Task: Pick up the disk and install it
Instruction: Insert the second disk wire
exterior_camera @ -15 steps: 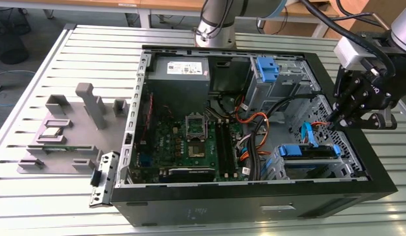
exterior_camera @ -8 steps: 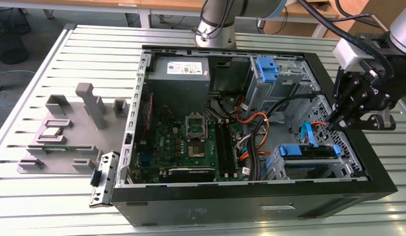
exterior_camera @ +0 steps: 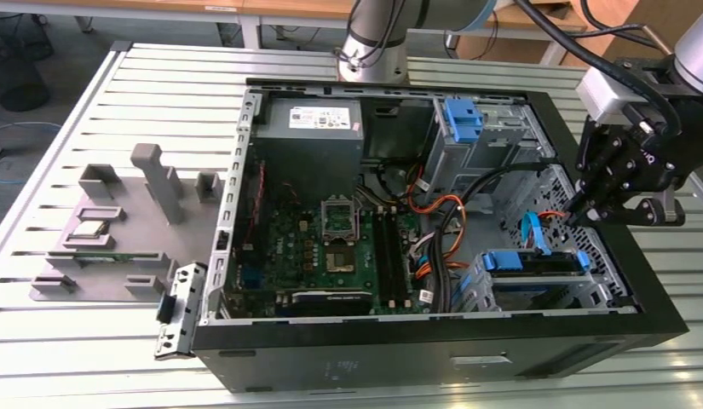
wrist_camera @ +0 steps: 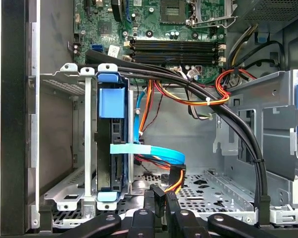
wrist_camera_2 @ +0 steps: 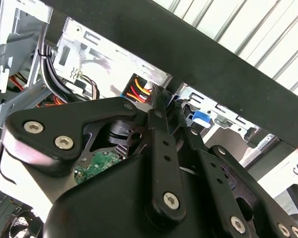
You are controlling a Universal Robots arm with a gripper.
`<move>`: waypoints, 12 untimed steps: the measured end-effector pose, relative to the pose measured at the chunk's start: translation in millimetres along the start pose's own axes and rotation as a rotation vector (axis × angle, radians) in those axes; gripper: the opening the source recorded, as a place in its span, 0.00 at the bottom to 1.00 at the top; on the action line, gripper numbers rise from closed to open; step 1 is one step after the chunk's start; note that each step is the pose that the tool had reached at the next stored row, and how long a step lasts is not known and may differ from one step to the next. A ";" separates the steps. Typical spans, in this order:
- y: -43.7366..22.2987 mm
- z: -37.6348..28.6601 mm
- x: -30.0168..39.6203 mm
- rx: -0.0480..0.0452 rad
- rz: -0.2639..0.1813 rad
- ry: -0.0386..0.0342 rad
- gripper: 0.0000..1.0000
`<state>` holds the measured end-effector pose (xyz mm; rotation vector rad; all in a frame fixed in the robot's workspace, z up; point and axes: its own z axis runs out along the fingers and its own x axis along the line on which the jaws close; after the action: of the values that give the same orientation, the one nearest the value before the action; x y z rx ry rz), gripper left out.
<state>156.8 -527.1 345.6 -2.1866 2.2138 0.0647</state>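
The disk sits in the grey drive cage at the near corner of the open computer case, on the exterior view's right. Its blue carrier frames it. In the first wrist view the disk stands on edge between the cage rails, with a blue tab at each end. My gripper hangs just above and beside that cage, its fingers drawn together. Its fingertips are close to a black plug carrying a blue flat cable and coloured wires. Whether they pinch the plug I cannot tell. The second wrist view shows my gripper near coloured wires.
A thick black cable bundle crosses the bay beside the disk. Another blue bracket is fixed to the far grey cage. The motherboard fills the case's middle. Grey fixtures stand on the slatted table at the exterior view's left.
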 end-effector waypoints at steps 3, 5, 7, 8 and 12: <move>0.0 0.0 0.0 0.0000 0.000 0.0001 0.16; 0.1 0.0 0.0 0.0000 0.000 0.0000 0.16; 0.1 0.0 0.0 0.0000 0.000 0.0001 0.16; 0.1 0.1 0.0 0.0000 0.000 0.0000 0.16; 0.1 0.1 0.0 0.0000 0.000 0.0000 0.16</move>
<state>156.6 -527.1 345.5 -2.1866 2.2138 0.0647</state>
